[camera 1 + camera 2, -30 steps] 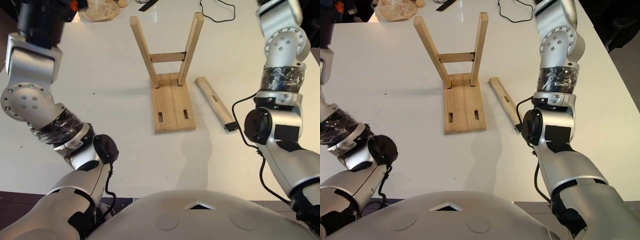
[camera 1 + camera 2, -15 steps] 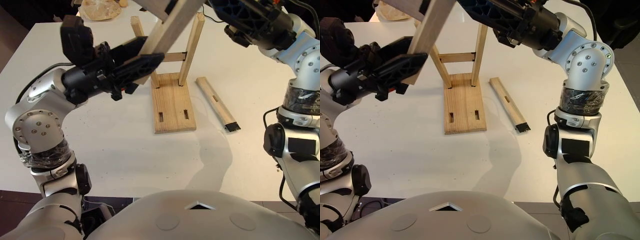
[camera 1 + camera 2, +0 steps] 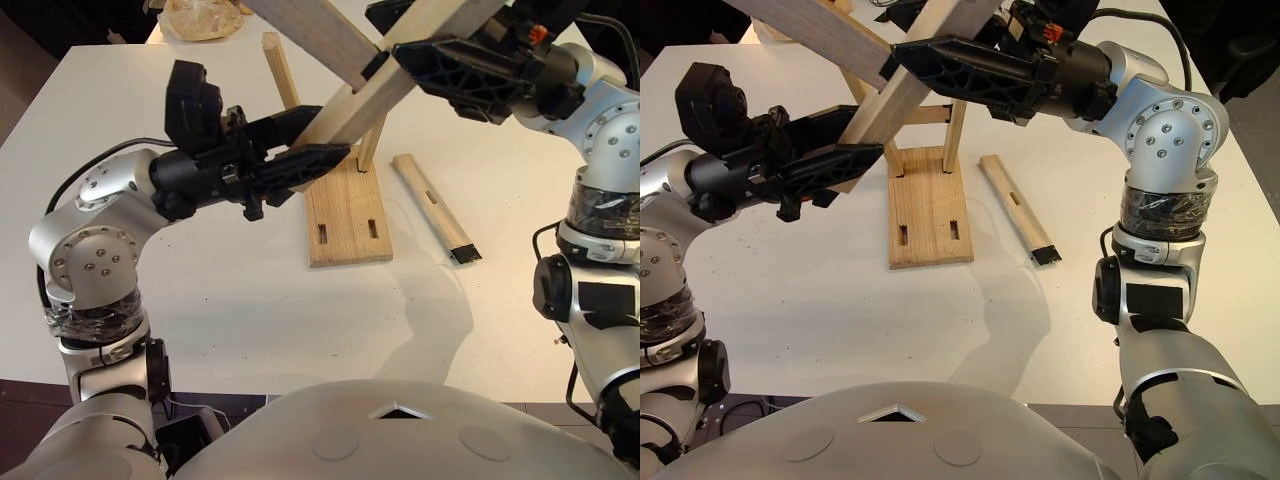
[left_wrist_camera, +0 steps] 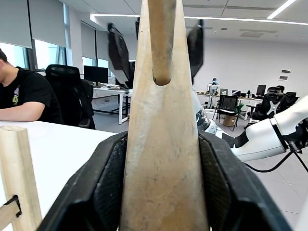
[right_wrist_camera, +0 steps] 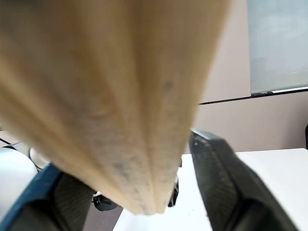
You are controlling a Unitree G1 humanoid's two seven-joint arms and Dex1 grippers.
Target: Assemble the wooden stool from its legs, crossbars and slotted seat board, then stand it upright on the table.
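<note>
The slotted seat board (image 3: 345, 215) lies flat mid-table. Two legs (image 3: 281, 72) joined by a crossbar stand in its far slots. Above it, in the air, a wooden leg (image 3: 352, 108) slants up to the right, with a second wooden piece (image 3: 310, 30) joined to it at a black bracket. My left gripper (image 3: 325, 135) is shut on the leg's lower end (image 4: 163, 144). My right gripper (image 3: 390, 32) is shut on its upper part, wood (image 5: 120, 96) between the fingers. A loose slotted leg (image 3: 432, 205) lies right of the board.
A crumpled plastic bag (image 3: 200, 18) sits at the far edge of the white table (image 3: 200, 300). The near half of the table, in front of the board, is bare. The loose leg's black-tipped end (image 3: 465, 255) points toward me.
Earlier both arms were folded back at the sides. They have swung in over the table with the joined wooden pieces, which now hang lower, still well above the board.
</note>
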